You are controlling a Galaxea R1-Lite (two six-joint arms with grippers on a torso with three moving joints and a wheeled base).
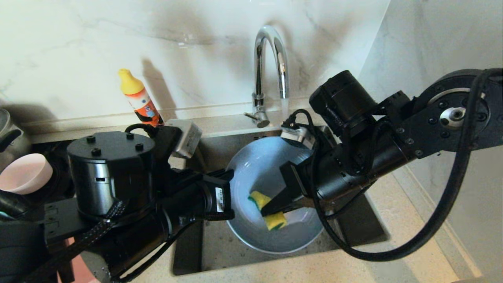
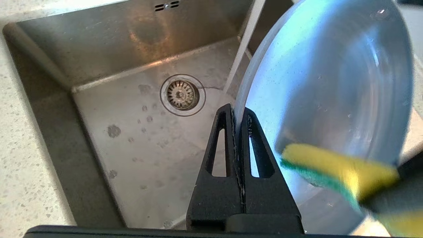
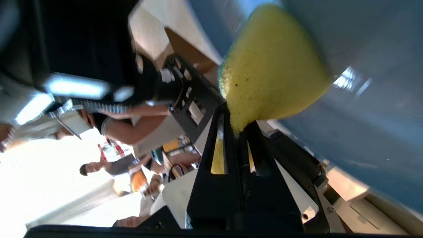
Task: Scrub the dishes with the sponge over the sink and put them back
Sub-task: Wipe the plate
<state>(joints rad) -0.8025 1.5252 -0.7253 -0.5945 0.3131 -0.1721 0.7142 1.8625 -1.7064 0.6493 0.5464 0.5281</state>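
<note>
Steel sink [image 2: 138, 138], left fingers [image 2: 237, 114] clamped on grey-blue plate [image 1: 259, 165] rim, right fingers [image 3: 237, 129] pinching sponge [image 1: 271, 210] against it

Grey-blue plate [image 1: 271, 165]; yellow-green sponge [image 1: 271, 210]; steel sink [image 2: 132, 66].

The right gripper [image 3: 238, 127], rising from the bottom centre of the frame, pinches a yellow sponge [image 3: 271, 66] against the grey-blue plate [image 3: 373, 125] filling the right side; blurred onlookers [image 3: 109, 167] appear at lower left.
</note>
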